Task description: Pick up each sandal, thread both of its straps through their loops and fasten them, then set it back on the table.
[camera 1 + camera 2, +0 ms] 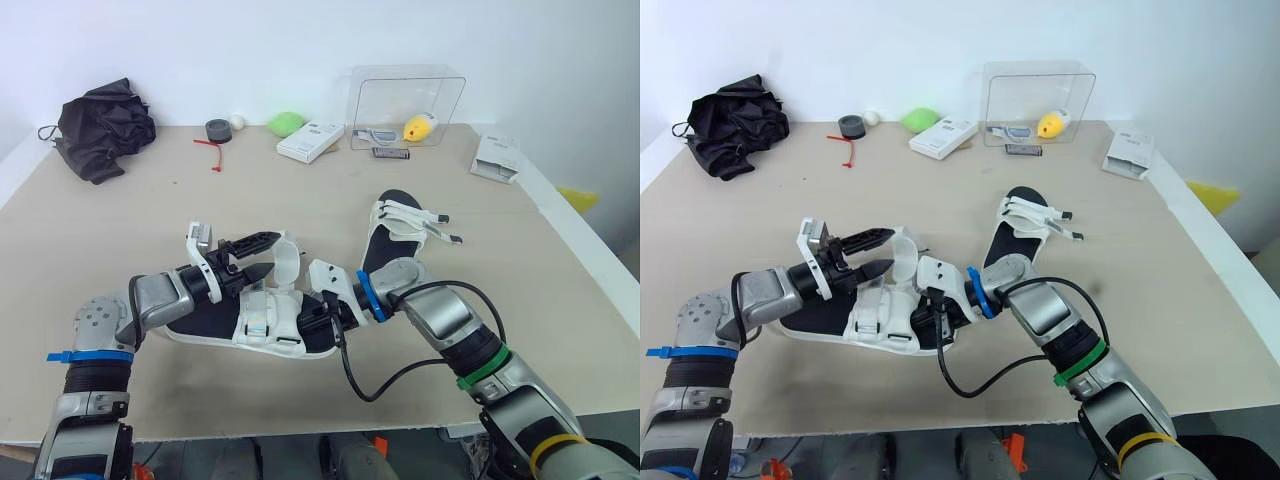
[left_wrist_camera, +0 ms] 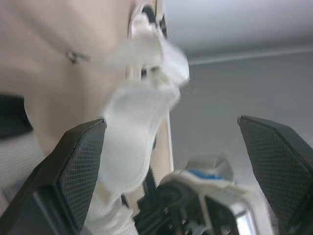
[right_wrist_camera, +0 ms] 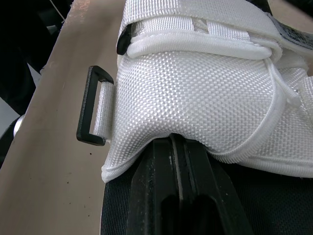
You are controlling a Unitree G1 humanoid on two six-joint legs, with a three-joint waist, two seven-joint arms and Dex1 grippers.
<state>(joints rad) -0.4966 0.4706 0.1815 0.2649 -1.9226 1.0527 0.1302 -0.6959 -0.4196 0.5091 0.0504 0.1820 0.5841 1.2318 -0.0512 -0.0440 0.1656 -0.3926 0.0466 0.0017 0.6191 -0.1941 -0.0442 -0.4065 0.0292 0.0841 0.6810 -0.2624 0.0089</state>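
Near sandal (image 1: 250,328) flat on desk (image 1: 120,230), one strap (image 1: 286,258) upright, unthreaded. Left gripper (image 1: 274,251) fingers spread beside strap. Right gripper (image 3: 178,147) fingers pressed together under sandal upper. Far sandal (image 1: 398,235) straps look loose. Likely both sandals left.

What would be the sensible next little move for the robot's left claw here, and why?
Probably close the left gripper on the raised white strap. Its fingers stand open with the strap between them, while the right gripper's shut fingers sit under the near sandal's upper. The black loop has no strap through it yet.
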